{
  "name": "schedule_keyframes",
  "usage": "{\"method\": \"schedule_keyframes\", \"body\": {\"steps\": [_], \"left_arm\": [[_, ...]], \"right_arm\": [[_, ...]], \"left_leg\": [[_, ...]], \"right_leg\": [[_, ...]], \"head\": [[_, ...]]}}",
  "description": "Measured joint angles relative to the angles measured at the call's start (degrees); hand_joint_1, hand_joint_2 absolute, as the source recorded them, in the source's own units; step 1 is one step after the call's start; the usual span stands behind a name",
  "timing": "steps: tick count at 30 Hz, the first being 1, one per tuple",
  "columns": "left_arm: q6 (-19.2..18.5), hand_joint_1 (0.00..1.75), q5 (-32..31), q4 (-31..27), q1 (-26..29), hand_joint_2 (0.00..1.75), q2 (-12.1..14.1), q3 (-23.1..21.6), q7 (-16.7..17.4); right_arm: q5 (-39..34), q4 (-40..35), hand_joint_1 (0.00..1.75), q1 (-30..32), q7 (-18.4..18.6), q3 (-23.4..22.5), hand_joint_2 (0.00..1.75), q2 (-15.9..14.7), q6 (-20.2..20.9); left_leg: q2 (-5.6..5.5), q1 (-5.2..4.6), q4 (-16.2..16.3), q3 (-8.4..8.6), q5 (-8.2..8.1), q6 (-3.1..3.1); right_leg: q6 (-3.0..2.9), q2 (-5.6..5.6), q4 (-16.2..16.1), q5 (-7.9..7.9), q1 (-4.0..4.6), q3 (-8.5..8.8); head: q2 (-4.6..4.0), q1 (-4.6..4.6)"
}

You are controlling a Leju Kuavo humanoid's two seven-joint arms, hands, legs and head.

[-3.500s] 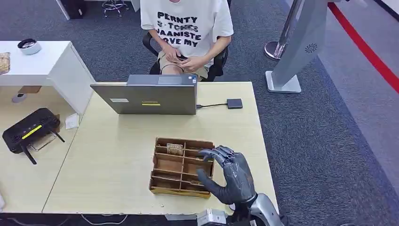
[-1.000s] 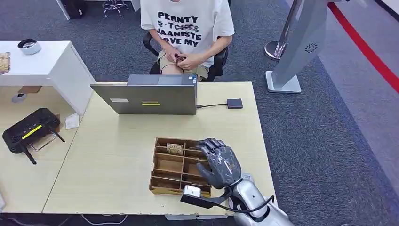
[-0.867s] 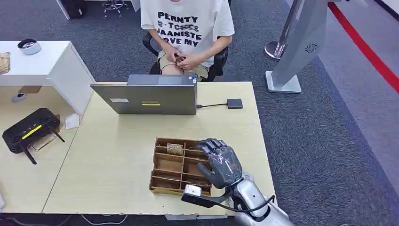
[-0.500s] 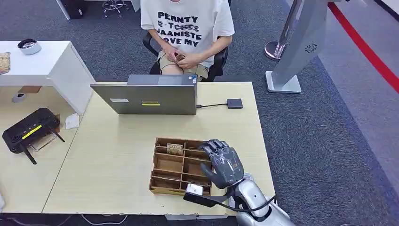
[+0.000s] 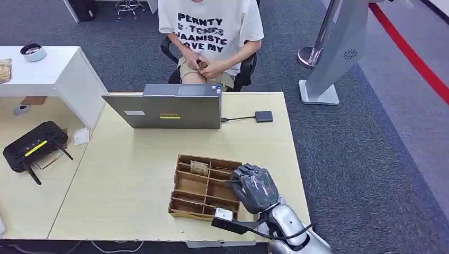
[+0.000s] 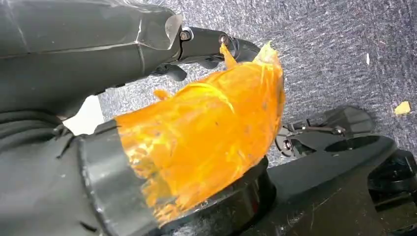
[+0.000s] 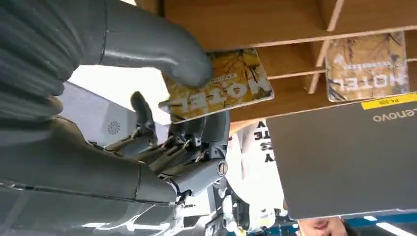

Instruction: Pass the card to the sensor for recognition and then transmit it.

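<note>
Where the pale wooden desk (image 5: 132, 174) runs out toward the grey carpet (image 5: 370, 159), a person in a white printed T-shirt (image 5: 210, 32) sits at the far edge, behind a grey laptop (image 5: 168, 108) whose lid is turned toward the robot. A tall silver stand (image 5: 339, 50) rises from the carpet off to the right. A thin cable runs from the laptop to a small dark sensor box (image 5: 263, 116), lying flat on the desk just to the laptop's right. On the neighbouring desk to the left lies a black remote controller with its antennas folded out.

Nearer the robot, a wooden divided tray (image 5: 204, 186) sits on the desk, slightly askew. The right hand (image 5: 255, 188) is over the tray's right side, its fingers curled downward. In the right wrist view the right hand (image 7: 162, 103) pinches a yellow-brown card (image 7: 219, 83) printed with the word HOTEL, the thick thumb pressing on one face and the darker fingers closing from the other; the card is lifted out of its compartment, close above the tray. A second card (image 5: 199, 168) of the same print stands in a far compartment of the tray, apart from the hand.

The left wrist view looks down at carpet past an orange taped cover, and I cannot tell how the left hand's fingers lie.
</note>
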Motion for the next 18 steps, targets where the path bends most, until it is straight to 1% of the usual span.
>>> {"method": "schedule_keyframes", "body": {"steps": [18], "left_arm": [[0.0,0.00,0.0,0.0,0.0,0.00,0.1,0.8,0.0]], "right_arm": [[-0.2,0.0,1.75,0.6,0.0,-0.7,1.75,-0.2,0.3]], "left_leg": [[0.02,0.00,0.0,0.05,0.00,0.00]], "right_leg": [[-0.01,0.01,0.0,0.01,0.00,0.03]], "head": [[0.00,-0.02]]}}
